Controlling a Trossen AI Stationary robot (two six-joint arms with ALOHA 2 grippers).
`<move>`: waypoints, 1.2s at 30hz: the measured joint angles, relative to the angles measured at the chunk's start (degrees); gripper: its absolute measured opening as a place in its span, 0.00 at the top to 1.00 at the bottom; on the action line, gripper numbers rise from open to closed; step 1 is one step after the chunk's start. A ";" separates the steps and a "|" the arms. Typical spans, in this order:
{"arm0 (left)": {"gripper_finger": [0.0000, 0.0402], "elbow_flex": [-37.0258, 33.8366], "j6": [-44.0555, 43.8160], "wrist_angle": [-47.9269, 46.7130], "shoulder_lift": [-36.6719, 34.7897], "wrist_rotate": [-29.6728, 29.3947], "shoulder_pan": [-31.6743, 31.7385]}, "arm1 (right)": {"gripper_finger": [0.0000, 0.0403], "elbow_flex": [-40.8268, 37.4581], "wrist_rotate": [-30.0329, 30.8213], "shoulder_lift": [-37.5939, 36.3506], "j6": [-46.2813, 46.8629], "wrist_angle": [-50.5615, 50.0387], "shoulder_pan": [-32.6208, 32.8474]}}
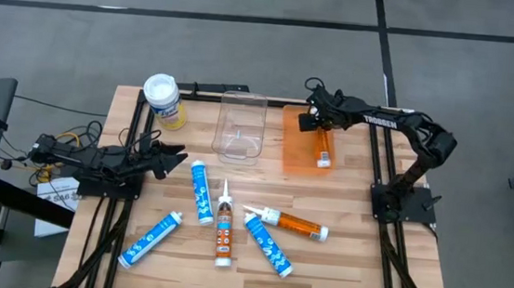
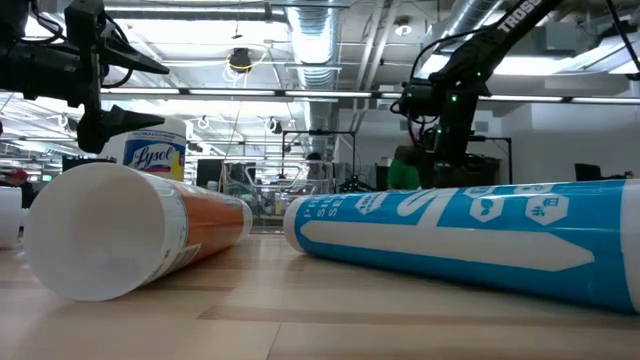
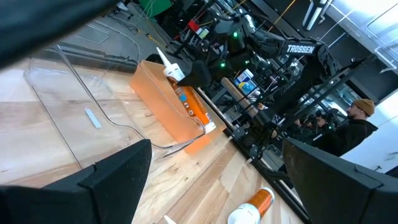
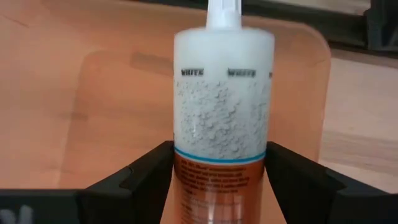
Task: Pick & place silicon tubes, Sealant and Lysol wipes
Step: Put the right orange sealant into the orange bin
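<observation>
Currently I read the right pincer [image 4: 217, 180] clamped on an orange-labelled sealant tube [image 1: 323, 148], over the orange bin [image 1: 296, 140] at the bench's far right. The left pincer [image 1: 177, 158] waits with fingers apart at middle left. The Lysol wipes [image 1: 162, 97] stand upright, far left, beside the clear bin [image 1: 241, 124].

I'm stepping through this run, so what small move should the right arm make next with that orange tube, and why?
Probably open the right claw and release. It grips an orange sealant tube that already lies over the orange bin, so letting go should settle it inside. The left claw waits open near the Lysol wipes.
</observation>
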 joint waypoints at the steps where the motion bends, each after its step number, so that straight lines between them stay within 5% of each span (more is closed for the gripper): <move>1: 0.12 0.00 0.00 0.00 0.00 -0.02 0.02 | 0.40 0.83 0.50 0.00 -0.02 -0.34 0.00; 12: 0.12 0.00 0.00 0.02 0.00 0.01 0.00 | 0.40 16.50 6.29 -0.04 -2.92 -19.17 5.37; 22: 0.12 0.00 0.00 0.02 0.00 0.01 -0.01 | 0.40 22.61 2.34 -1.60 -8.44 -40.08 28.16; 36: 0.12 0.02 -0.09 0.06 0.00 1.43 0.01 | 0.40 22.59 -4.56 -2.05 -5.45 -32.33 57.48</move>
